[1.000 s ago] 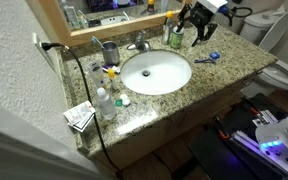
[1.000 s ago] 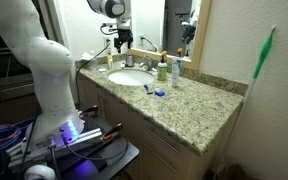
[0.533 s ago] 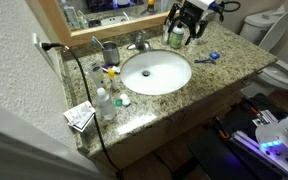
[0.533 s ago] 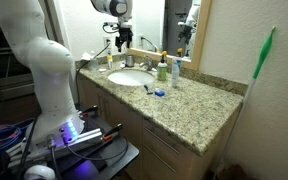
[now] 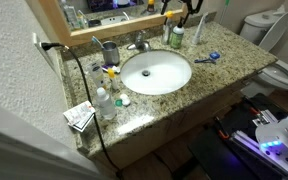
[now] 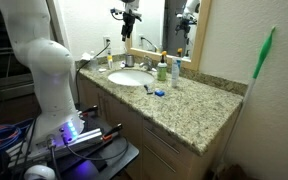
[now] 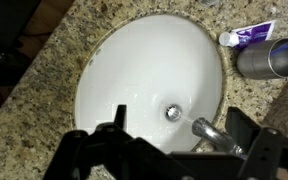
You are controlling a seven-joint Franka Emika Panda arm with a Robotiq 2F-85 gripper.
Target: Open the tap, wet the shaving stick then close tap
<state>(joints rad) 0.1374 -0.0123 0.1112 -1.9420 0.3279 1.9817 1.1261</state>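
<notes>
The tap (image 5: 139, 44) is a small chrome faucet at the back rim of the white sink (image 5: 156, 72); a thin stream of water shows running from it. The shaving stick (image 5: 206, 58), blue-headed, lies on the granite counter beside the sink and also shows in an exterior view (image 6: 156, 92). My gripper (image 6: 130, 30) hangs high above the sink, close to the mirror, open and holding nothing. In the wrist view the gripper (image 7: 181, 125) looks straight down, with the tap spout (image 7: 212, 132) and the drain (image 7: 172, 113) far below between its black fingers (image 7: 242, 125). The shaving stick is out of the wrist view.
A green-and-white bottle (image 5: 177, 36) stands behind the sink near the mirror frame. A grey metal cup (image 5: 110, 52) stands beside the tap, with small bottles (image 5: 104, 100) and clutter along the counter edge. A toilet (image 5: 284, 72) stands past the counter end.
The gripper has risen from a lower spot to high over the sink and has stayed open. Nothing on the counter has moved.
</notes>
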